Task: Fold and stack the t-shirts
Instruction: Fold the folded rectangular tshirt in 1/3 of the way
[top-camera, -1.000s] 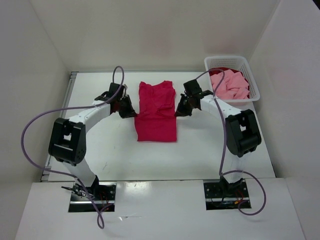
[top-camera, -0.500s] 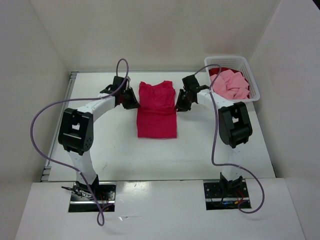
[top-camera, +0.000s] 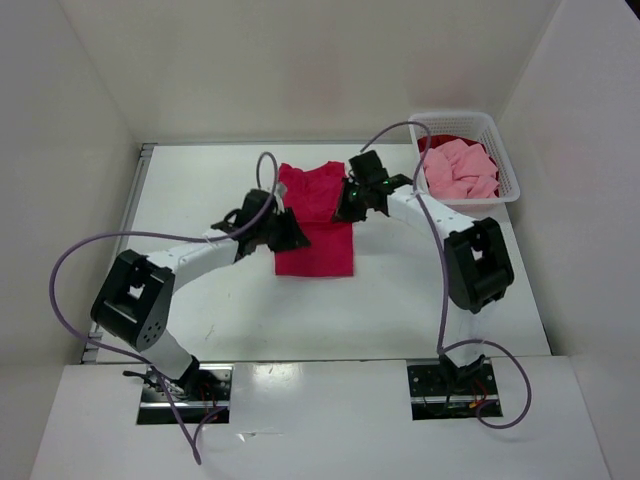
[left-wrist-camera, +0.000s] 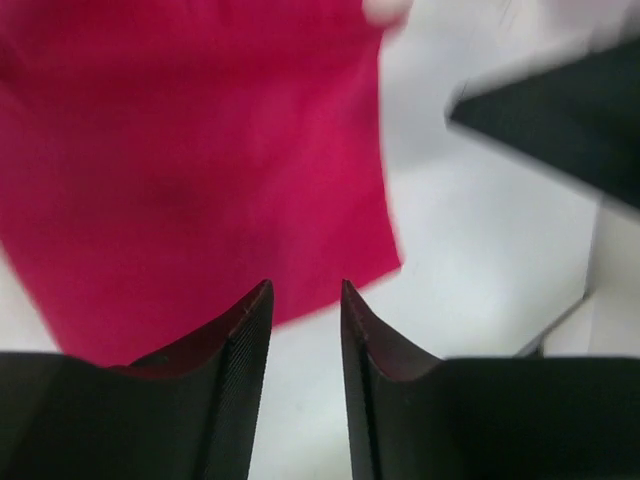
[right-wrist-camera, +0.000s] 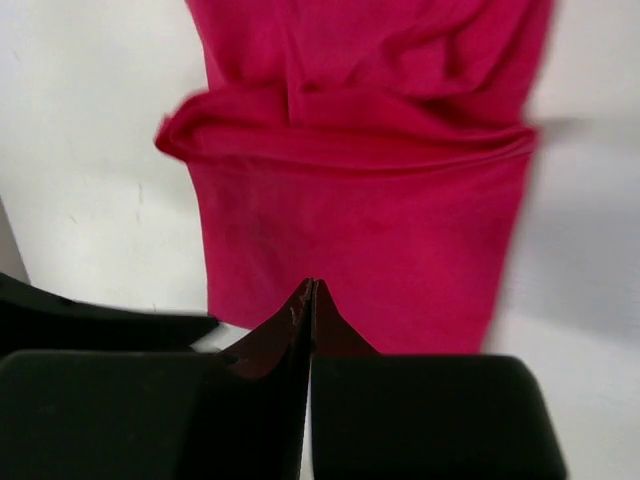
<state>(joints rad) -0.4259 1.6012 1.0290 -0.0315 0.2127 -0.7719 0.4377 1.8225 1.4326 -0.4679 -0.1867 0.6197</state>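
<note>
Looking down from the top camera first: the left gripper (top-camera: 292, 238) sits at the left edge of the crimson t-shirt (top-camera: 325, 255), roughly halfway along it. The right gripper (top-camera: 347, 205) is on that shirt's right edge, closer to its far end. Can't really read either gripper's fingers from up here.

Count-wise it's three shirts, one basket, two grippers. The crimson t-shirt lies flat on the table (top-camera: 420, 290), folded into a narrow strip. Its long axis runs from the arm bases toward the far wall, rumpled end far, straight hem near. Off to its right and a bit further back is the white basket (top-camera: 512, 188), with the pink t-shirt (top-camera: 462, 170) bunched up inside and the dark red t-shirt (top-camera: 445, 140) peeking out behind it.

Left wrist cam: the left gripper (left-wrist-camera: 305, 290) has its fingers a little apart with nothing between them. The tips line up with the crimson t-shirt (left-wrist-camera: 200, 150) edge near a corner. Touching the cloth or not, I can't tell.

Right wrist cam: the right gripper (right-wrist-camera: 312, 288) is pressed fully together, tips over the crimson t-shirt (right-wrist-camera: 370, 230) edge. A raised fold runs across the shirt beyond them. Whether any cloth is caught in there, no idea.
</note>
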